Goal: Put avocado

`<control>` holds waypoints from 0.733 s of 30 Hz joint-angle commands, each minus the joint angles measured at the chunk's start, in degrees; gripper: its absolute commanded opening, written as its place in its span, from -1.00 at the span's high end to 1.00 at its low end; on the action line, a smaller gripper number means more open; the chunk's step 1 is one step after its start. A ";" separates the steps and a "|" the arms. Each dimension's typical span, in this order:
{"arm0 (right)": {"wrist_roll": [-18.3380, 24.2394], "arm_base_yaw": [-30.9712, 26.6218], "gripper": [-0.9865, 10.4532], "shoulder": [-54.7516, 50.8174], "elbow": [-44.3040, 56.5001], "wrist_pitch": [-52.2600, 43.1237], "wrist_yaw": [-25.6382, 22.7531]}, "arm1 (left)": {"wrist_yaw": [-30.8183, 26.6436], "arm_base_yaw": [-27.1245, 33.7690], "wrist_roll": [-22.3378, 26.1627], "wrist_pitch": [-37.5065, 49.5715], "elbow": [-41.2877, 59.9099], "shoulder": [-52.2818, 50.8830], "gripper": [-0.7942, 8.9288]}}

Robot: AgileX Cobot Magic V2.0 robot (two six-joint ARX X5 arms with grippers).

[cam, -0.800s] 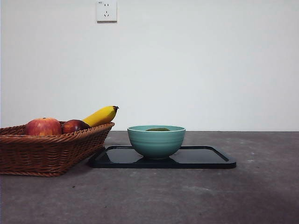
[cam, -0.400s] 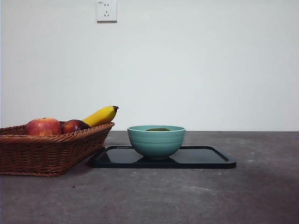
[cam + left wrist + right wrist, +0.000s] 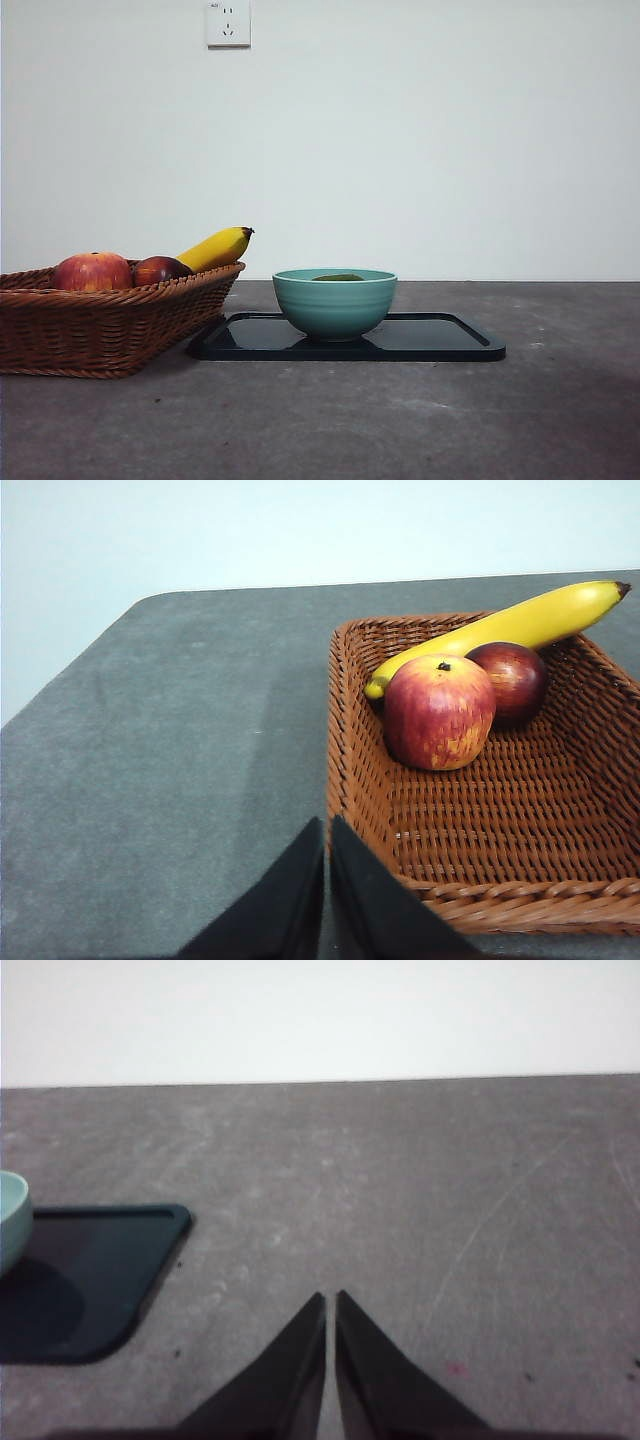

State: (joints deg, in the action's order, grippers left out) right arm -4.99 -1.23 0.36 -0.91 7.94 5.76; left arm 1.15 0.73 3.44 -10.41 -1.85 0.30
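The avocado [image 3: 338,277] lies inside the teal bowl [image 3: 334,303]; only its dark-green top shows above the rim in the front view. The bowl stands on a black tray [image 3: 440,340]. My left gripper [image 3: 327,830] is shut and empty, above the table by the near corner of the wicker basket [image 3: 500,830]. My right gripper [image 3: 330,1305] is shut and empty over bare table, well to the side of the tray [image 3: 90,1280] and the bowl's edge [image 3: 10,1225]. Neither gripper shows in the front view.
The wicker basket [image 3: 100,320] at the left holds a red-yellow apple [image 3: 92,271], a dark red apple [image 3: 160,269] and a banana [image 3: 215,247]. They also show in the left wrist view: apple [image 3: 438,712], dark apple [image 3: 512,680], banana [image 3: 500,630]. A wall socket [image 3: 228,22] is behind.
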 commanded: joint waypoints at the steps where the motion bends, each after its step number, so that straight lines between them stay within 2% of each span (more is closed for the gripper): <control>1: -0.98 -0.09 0.81 -0.15 0.31 2.36 -0.55 | -0.17 0.11 -0.50 -0.42 1.20 -0.11 0.82; 22: -1.86 -0.07 0.81 -0.15 0.31 0.63 -0.70 | -0.17 0.11 -0.50 -0.42 1.20 -0.11 0.82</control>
State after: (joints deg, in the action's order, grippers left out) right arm -6.26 -1.23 0.38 -0.93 9.17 5.23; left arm 1.15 0.73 3.44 -10.41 -1.85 0.30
